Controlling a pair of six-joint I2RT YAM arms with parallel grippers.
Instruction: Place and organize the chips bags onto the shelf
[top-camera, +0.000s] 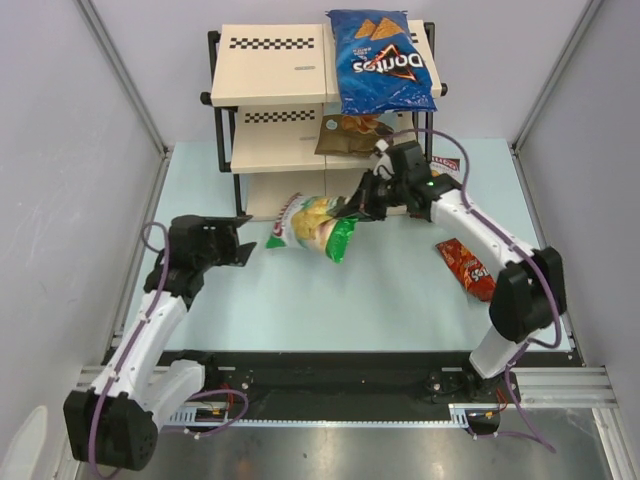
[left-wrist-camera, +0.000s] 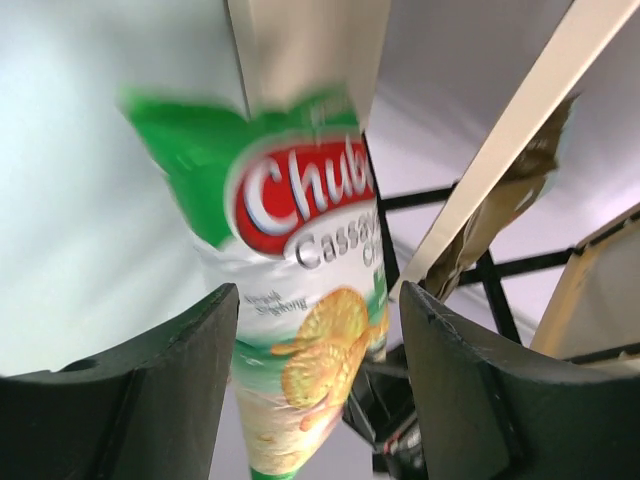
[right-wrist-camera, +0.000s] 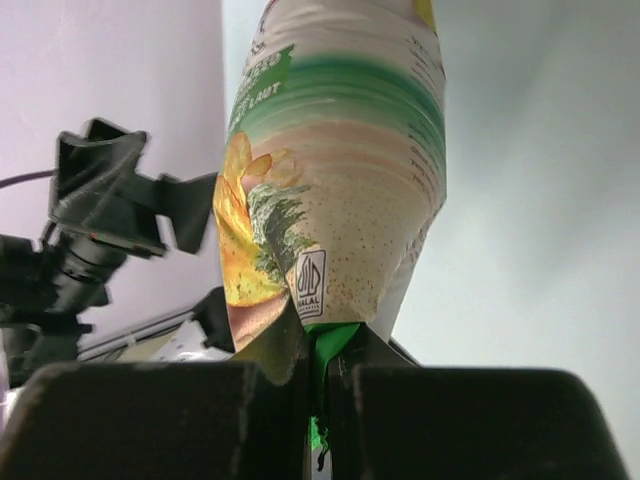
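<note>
The green-white Chuba Cassava bag (top-camera: 315, 225) hangs in the air in front of the shelf (top-camera: 270, 70). My right gripper (top-camera: 356, 212) is shut on its green bottom seam (right-wrist-camera: 330, 345). My left gripper (top-camera: 246, 245) stands open just left of the bag's top end, not touching it; the bag (left-wrist-camera: 300, 260) shows beyond the left gripper (left-wrist-camera: 318, 300). A large blue Doritos bag (top-camera: 382, 62) lies on the top tier at the right. A brownish bag (top-camera: 350, 135) sits on the middle tier. The red Doritos bag (top-camera: 467, 268) lies on the table to the right.
A small bag with a red label (top-camera: 446, 163) peeks out behind my right arm beside the shelf's right leg. Grey walls close in the pale blue table (top-camera: 400, 310) on both sides. The shelf's black frame (left-wrist-camera: 480, 265) is close behind the held bag.
</note>
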